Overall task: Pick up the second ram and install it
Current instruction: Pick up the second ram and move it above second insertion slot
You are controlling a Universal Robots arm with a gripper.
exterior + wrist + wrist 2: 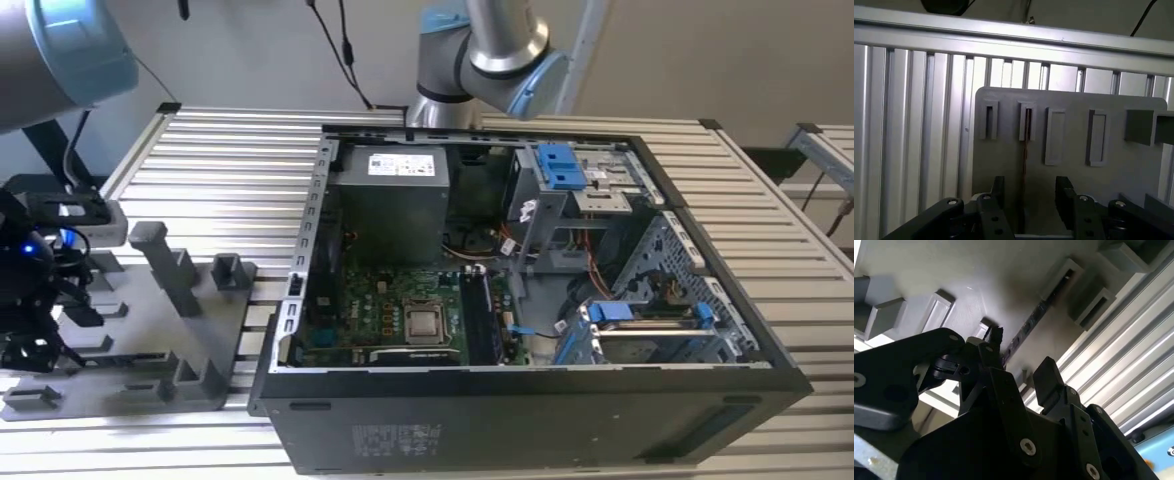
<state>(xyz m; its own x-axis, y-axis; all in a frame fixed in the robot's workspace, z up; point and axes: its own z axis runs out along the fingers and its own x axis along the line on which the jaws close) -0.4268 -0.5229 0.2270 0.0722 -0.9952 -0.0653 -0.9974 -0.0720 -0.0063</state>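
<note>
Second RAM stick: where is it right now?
The RAM stick stands on edge in a slot of the grey tray, between the open hand's fingers in the first wrist view; the tray lies at the exterior view's left, beside the computer case.

No text can be read. A white label (404,162) sits on the grey power supply (387,215) inside the black computer case (534,420), well apart from the pincer (1031,197); its print is too small to make out. A pale printed patch (396,438) on the case's outer wall is equally illegible.
</note>
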